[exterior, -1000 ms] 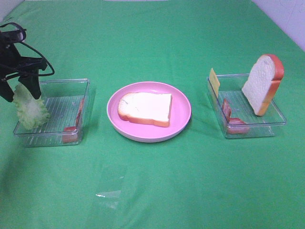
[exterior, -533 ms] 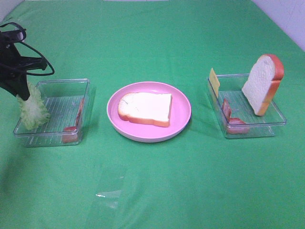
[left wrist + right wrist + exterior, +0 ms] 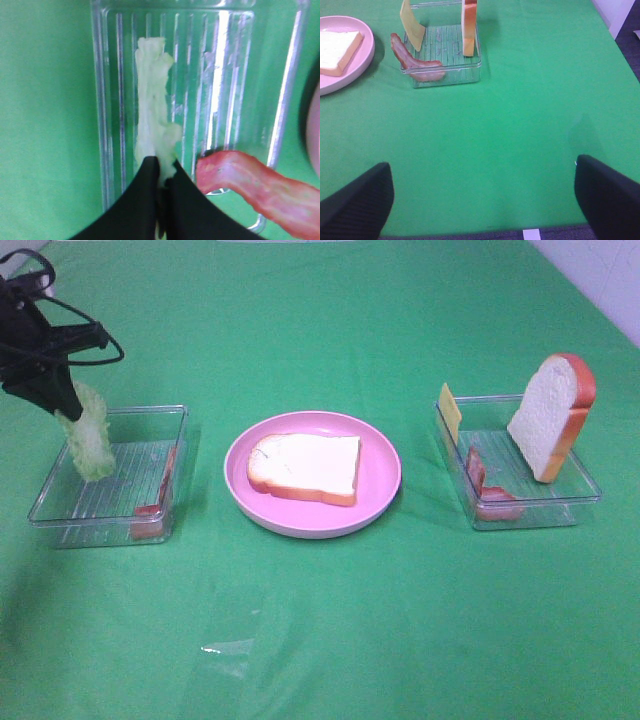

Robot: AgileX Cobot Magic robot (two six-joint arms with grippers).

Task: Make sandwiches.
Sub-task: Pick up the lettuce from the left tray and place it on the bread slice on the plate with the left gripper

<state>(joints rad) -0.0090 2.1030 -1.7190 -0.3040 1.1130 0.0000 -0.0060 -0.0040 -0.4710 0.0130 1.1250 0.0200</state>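
My left gripper (image 3: 64, 412) is shut on the top edge of a pale green lettuce leaf (image 3: 90, 437), which hangs into the left clear tray (image 3: 100, 525). The left wrist view shows the black fingertips (image 3: 150, 172) pinched on the lettuce (image 3: 152, 115), with a bacon strip (image 3: 260, 182) against the tray wall. One white bread slice (image 3: 305, 465) lies flat on the pink plate (image 3: 380, 502). My right gripper (image 3: 482, 200) is open over bare cloth, well short of the right tray (image 3: 445, 67), and holds nothing.
The right tray (image 3: 540, 508) holds an upright bread slice (image 3: 552, 415), a yellow cheese slice (image 3: 450, 412) and bacon (image 3: 490, 492). A second bacon strip (image 3: 160, 495) leans in the left tray. Green cloth covers the table.
My left gripper has shut on the lettuce and lifted it up and slightly right, not yet out of the tray. The plate, the bread and the right tray have not moved.
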